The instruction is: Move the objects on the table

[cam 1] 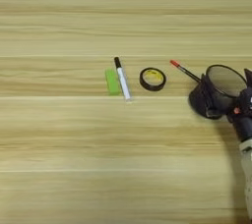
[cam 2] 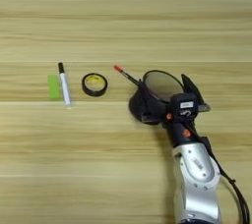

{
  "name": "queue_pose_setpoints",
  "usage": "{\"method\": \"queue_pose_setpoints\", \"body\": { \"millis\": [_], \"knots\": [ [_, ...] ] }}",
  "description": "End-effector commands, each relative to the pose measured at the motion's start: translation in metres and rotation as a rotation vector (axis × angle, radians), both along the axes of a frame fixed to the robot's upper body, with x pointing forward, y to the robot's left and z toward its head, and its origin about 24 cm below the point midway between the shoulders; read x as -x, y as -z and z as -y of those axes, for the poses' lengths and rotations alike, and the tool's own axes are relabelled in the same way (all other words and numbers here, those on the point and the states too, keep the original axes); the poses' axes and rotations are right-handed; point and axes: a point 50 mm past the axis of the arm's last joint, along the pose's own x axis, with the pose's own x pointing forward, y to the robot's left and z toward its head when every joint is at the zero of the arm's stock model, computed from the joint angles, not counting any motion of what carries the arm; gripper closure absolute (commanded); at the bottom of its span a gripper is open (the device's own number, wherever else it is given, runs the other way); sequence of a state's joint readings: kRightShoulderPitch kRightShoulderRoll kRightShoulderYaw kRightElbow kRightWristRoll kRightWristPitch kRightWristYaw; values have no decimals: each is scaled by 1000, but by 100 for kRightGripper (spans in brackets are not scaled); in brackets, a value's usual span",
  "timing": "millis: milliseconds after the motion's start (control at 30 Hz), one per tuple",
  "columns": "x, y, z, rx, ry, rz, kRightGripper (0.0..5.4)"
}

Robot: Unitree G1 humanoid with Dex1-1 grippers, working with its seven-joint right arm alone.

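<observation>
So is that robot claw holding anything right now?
Right gripper: fingers straddle the rim of the black mesh pen cup, one inside, one outside; whether they pinch it cannot be told.

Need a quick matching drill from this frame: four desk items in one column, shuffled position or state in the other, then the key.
Items:
1. green block
2. marker
3. tape roll
4. pen cup

Descriptions:
A. tilted, open mouth facing the camera, right gripper at its rim, red-capped pen sticking out to its left
B. leftmost, lying flat
C. white body, black cap pointing away, right beside the block
D. black ring with yellow core, between marker and cup

Pairs: 1-B, 2-C, 3-D, 4-A
</observation>
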State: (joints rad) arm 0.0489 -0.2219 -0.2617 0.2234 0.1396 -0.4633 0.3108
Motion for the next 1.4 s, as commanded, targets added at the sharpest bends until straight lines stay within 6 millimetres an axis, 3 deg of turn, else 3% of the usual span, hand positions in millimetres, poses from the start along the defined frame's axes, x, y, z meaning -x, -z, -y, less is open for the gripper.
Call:
{"method": "queue_pose_setpoints", "body": {
  "millis": [33, 467, 833, 1400],
  "knots": [
    [-9, -16, 7, 34, 27, 66, 6],
    [-9, -17, 4, 18, -5, 89, 6],
    [-4, -50, -2, 49, -71, 227, 6],
    [2, -58, -7, 36, -146, 251, 6]
  ]
}}
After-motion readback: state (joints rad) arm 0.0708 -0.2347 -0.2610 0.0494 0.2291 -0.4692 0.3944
